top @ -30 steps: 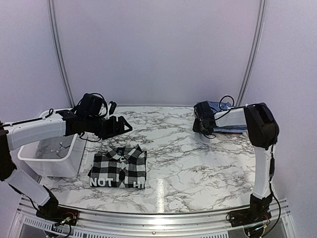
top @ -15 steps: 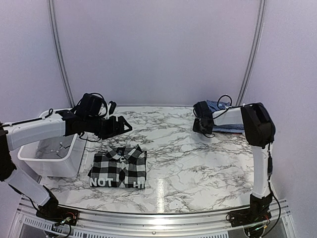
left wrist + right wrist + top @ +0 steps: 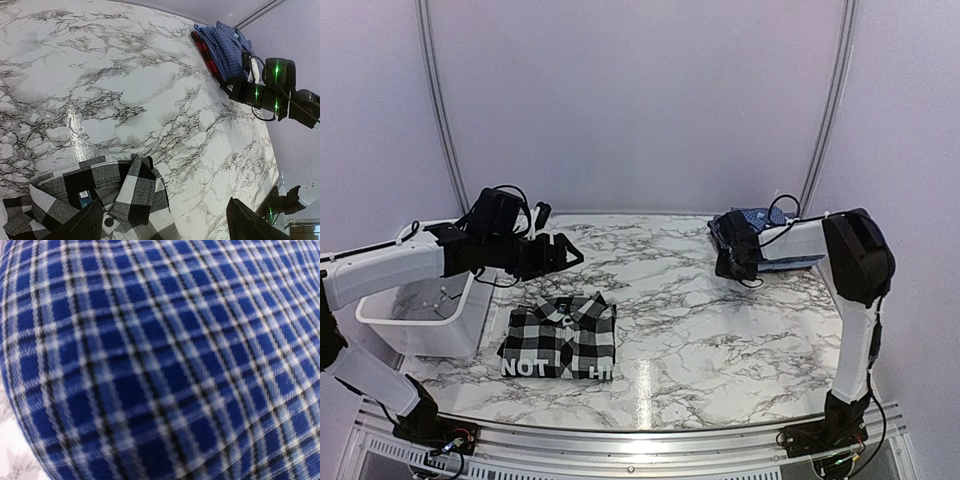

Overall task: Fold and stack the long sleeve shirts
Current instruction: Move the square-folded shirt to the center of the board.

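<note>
The black-and-white check shirt [image 3: 560,338] lies folded at the front left of the table, its white lettering toward the near edge; in the left wrist view its collar [image 3: 130,190] shows. My left gripper [image 3: 568,250] [image 3: 165,222] hovers open above and behind it, with nothing between its fingers. The blue fine-checked shirt [image 3: 760,216] [image 3: 227,42] lies folded at the back right. My right gripper [image 3: 732,252] is shut at that shirt's left edge. Blue check cloth [image 3: 160,360] fills the whole right wrist view and hides the fingers.
A white plastic bin [image 3: 380,315] stands at the table's left edge beneath my left arm. A dark red layer [image 3: 204,52] shows under the blue shirt's near edge. The right arm [image 3: 272,92] reaches in from the right side.
My right gripper has shut at the blue shirt's edge and shifted slightly toward the near edge. The left arm has barely moved and stays open.
</note>
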`<action>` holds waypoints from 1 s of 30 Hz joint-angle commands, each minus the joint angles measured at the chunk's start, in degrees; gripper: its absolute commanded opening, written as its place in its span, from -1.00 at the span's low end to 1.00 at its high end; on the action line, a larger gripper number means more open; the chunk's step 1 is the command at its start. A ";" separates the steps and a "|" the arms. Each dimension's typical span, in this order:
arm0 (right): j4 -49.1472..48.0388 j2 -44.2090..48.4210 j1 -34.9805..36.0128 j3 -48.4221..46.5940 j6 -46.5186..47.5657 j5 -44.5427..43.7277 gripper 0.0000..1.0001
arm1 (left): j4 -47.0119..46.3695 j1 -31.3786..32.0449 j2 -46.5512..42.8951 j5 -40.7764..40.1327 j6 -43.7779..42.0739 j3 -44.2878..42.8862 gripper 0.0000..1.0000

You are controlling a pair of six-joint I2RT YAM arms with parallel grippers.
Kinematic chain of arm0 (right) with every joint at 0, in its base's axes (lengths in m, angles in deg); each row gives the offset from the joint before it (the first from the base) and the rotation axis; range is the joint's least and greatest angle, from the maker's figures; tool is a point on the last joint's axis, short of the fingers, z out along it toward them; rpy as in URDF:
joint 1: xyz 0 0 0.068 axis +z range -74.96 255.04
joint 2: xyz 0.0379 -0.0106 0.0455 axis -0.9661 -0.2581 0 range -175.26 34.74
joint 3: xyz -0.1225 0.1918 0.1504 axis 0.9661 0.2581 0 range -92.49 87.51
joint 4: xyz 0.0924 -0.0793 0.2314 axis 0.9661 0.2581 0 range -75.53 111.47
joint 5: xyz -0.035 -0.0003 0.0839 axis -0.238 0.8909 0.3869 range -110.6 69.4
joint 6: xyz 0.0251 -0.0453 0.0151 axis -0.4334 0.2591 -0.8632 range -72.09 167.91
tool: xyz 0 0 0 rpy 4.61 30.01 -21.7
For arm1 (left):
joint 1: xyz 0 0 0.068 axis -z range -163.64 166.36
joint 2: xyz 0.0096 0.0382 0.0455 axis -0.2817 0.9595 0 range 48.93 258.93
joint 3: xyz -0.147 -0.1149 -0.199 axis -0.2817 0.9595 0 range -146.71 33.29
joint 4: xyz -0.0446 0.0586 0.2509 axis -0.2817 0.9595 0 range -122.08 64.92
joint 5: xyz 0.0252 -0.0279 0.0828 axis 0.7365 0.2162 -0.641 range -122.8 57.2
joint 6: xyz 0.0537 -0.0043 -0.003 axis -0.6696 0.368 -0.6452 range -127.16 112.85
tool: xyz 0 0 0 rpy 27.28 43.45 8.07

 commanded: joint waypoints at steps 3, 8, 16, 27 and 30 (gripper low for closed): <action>3.04 8.22 7.41 6.63 -5.89 2.58 -1.00 | 1.14 -0.26 -2.42 0.56 -1.42 1.80 0.77; 0.40 9.29 15.21 9.28 -11.01 6.74 -1.00 | 0.93 -0.25 -3.61 0.67 -1.06 3.10 0.77; -1.92 8.35 24.82 8.43 -16.04 10.16 -1.00 | 0.86 -0.25 -6.84 0.22 0.13 6.09 0.77; -5.38 9.37 28.26 7.43 -12.15 16.33 -0.56 | 0.90 -0.25 -7.94 -0.60 1.73 7.21 0.77; -5.22 11.00 29.47 6.35 -8.87 17.40 -0.23 | 0.97 -0.25 -8.28 -1.14 1.78 7.50 0.77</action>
